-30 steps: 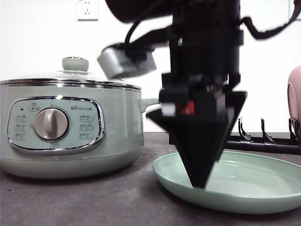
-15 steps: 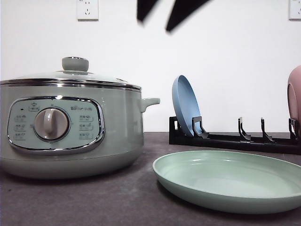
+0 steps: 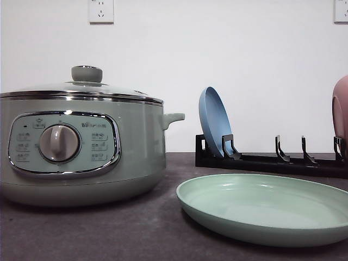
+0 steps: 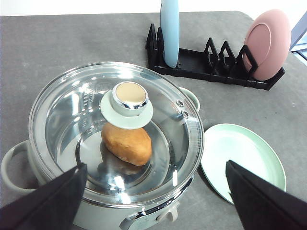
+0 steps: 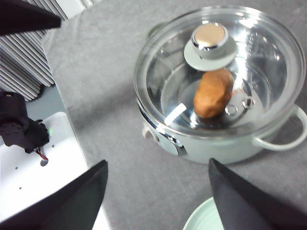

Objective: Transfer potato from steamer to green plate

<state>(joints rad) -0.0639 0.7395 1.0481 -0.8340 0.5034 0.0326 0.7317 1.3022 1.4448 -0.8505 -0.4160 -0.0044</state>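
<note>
Potato (image 4: 126,144): 1 item, lying inside the steamer (image 3: 81,147) under its glass lid (image 4: 115,129). Green plate (image 3: 266,209): sitting bare on the worktop (image 3: 109,234) beside the steamer. Left tool (image 4: 153,199) and right tool (image 5: 156,199): both spread wide, gripping nothing. Front view: dark fingertips visible 0.5 s ago are gone.

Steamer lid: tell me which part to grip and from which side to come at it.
Grip the knob at the centre of the glass lid, coming straight down from above. It stands proud of the smooth dome with a narrower waist for the fingers, and the lid sits level on the steamer, so it probably lifts vertically.
</note>
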